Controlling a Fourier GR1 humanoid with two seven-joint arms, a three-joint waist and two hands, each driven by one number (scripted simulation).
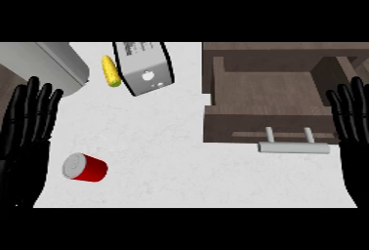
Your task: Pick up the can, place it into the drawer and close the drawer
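The can (85,168) lies on its side just right of the open, flat left hand (27,129). The open drawer (267,100) sits left of the right hand (353,117), fingers straight. Beyond lie a corn cob (110,71) and box (144,66).

The white counter (180,146) carried a red can (85,167) lying on its side, just beside the left hand (29,127). Well ahead of that hand lay a yellow corn cob (110,71), touching a grey box (146,66). A dark open drawer (267,105) sat just beside the right hand (352,117).
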